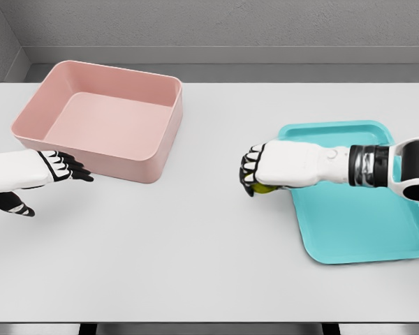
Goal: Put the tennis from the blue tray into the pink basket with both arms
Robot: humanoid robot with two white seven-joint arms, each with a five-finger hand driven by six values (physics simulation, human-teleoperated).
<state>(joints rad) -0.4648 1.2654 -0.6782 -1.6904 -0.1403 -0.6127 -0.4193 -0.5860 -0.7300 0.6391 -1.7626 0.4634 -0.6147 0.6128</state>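
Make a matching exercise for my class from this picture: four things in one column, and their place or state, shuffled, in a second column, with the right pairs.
Things
1. pink basket
2. blue tray
3. tennis ball
4. left hand

Place or state
A. fingers open, holding nothing
B. gripped in the right hand
C. far left of the table
D. right of the table, nothing lying in it

Pairs: 1-C, 2-D, 3-B, 4-A

Basket (160, 150): plain pink, no pattern.
Tray (363, 230): flat turquoise-blue, unpatterned.
Ball (264, 188): yellow-green; mostly covered, so markings cannot be judged.
Left hand (56, 167): white shell, black fingers.
Right hand (260, 169): white, black fingers; black-and-grey banded wrist.
Table (195, 251): uniform light grey.
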